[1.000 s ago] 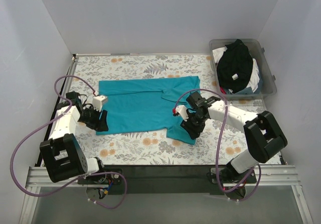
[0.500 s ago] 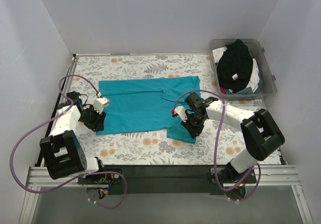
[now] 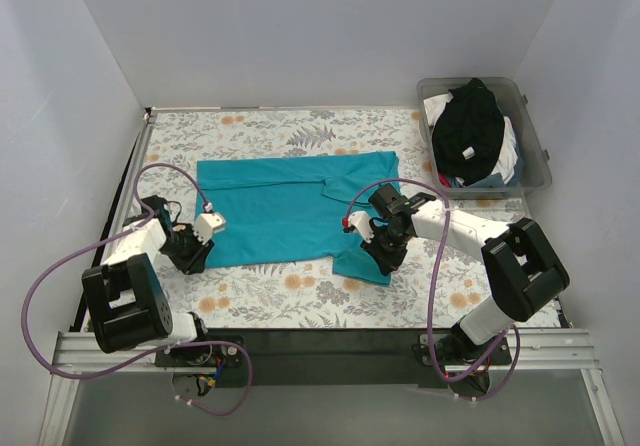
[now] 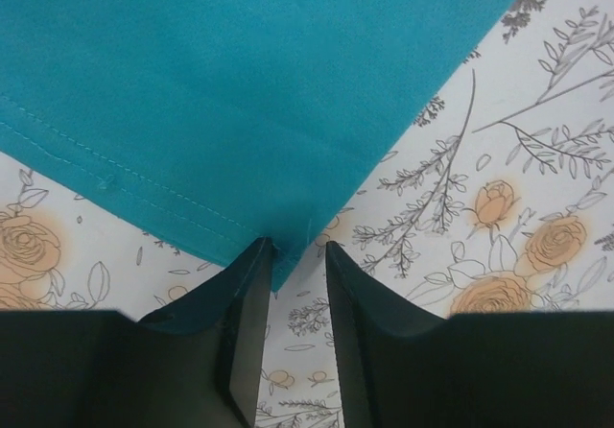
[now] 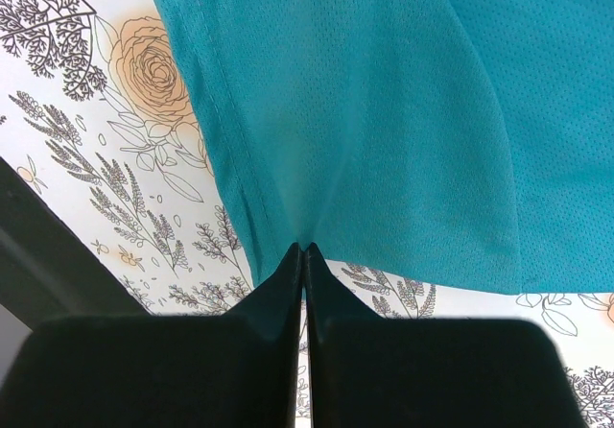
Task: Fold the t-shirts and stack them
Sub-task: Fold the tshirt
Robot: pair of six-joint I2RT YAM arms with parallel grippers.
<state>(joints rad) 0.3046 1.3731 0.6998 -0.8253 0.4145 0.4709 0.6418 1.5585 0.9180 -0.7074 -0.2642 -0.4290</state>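
The teal t-shirt (image 3: 280, 211) lies spread flat on the floral tablecloth, its right part folded over. My left gripper (image 3: 197, 253) sits low at the shirt's near-left corner. In the left wrist view (image 4: 295, 246) its jaws stand a little apart, the teal corner (image 4: 240, 92) lies just at the tips, and bare tablecloth shows between the fingers. My right gripper (image 3: 382, 256) is at the shirt's near-right flap. In the right wrist view (image 5: 304, 247) its jaws are pressed together on a pinch of teal cloth (image 5: 384, 111). A black t-shirt (image 3: 470, 126) lies on whitish ones (image 3: 512, 151).
A clear grey bin (image 3: 545, 151) at the back right holds the black and whitish shirts. The floral tablecloth (image 3: 300, 291) covers the table. White walls close in the left, back and right. A black strip runs along the near edge.
My left gripper has drawn back toward the near left, off the shirt's corner, and its jaws are now closing. My right gripper has just closed on the flap and has barely moved.
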